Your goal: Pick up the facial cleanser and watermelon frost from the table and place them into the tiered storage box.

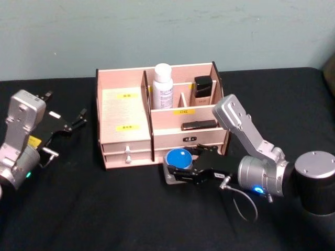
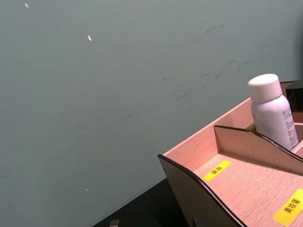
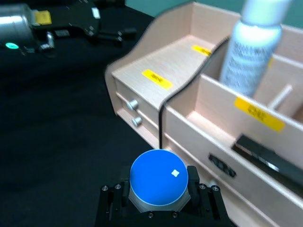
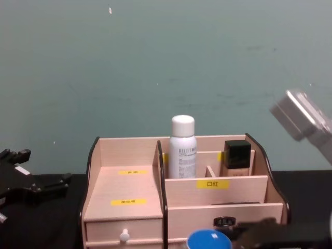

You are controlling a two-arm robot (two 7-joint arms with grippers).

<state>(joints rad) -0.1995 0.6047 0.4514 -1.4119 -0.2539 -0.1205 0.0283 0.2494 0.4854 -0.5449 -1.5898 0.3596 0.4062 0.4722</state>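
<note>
Watermelon frost (image 1: 178,158), a squat jar with a bright blue lid, sits clenched between the fingers of the right pincer (image 1: 184,166) low over the black surface (image 1: 104,209), just in front of the tiered storage box (image 1: 121,112) and right of its white-knobbed drawers. Whether the jar rests on the surface or hangs just above it cannot be told. The facial cleanser (image 1: 163,79) stands upright in a rear compartment of the box, near the centre divider. A small beige bottle with a black cap (image 1: 203,89) stands one compartment to its right. The left pincer (image 1: 78,119) lies released at the surface's left side, just left of the box, fingers spread and pointing toward it.
</note>
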